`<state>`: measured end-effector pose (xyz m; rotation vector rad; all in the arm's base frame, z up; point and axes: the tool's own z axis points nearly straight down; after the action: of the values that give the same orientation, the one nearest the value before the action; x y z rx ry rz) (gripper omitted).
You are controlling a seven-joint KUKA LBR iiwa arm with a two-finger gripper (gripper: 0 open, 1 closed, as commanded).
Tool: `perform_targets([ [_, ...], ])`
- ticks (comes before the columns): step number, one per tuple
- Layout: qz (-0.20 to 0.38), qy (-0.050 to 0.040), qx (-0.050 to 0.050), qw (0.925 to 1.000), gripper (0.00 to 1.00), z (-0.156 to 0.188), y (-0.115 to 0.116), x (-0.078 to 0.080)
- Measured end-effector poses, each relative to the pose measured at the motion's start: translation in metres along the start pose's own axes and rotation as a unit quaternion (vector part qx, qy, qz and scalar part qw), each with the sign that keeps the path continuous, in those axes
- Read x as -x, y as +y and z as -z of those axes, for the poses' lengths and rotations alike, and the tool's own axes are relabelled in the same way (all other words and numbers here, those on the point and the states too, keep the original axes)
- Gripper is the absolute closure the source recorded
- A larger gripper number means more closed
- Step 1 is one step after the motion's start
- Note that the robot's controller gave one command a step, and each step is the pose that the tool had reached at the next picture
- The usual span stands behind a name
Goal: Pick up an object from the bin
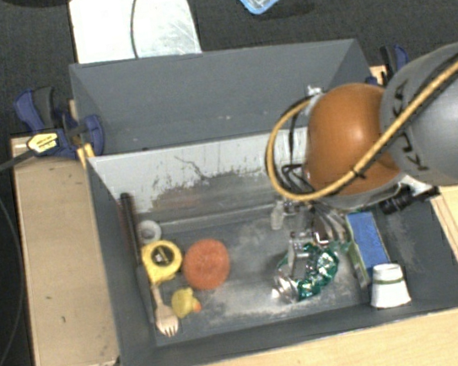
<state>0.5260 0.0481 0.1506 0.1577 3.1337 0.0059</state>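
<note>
My gripper (306, 233) hangs below the arm's wrist at the right middle of the bin. It is directly over a crumpled green and silver foil wrapper (308, 274) on the bin floor, and its lower end reaches down to the wrapper's top. Just right of it, a blue flat block (367, 240) lies along the bin's right side. A white cup with a green band (388, 285) stands at the front right corner.
On the left lie an orange round scrubber (205, 263), a yellow tape measure (161, 260), a small yellow lump (185, 302), a wooden fork (163, 314), a dark stick (130, 225) and a small grey disc (148, 231).
</note>
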Motion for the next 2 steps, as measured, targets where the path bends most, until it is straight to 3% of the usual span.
perform_targets([
  [1, 0.056, -0.0020, 0.001, 0.9984, 0.00, 0.0102, -0.0244, -0.0023],
  [2, 0.058, -0.0015, 0.000, 0.9983, 0.00, 0.0169, -0.0270, -0.0037],
])
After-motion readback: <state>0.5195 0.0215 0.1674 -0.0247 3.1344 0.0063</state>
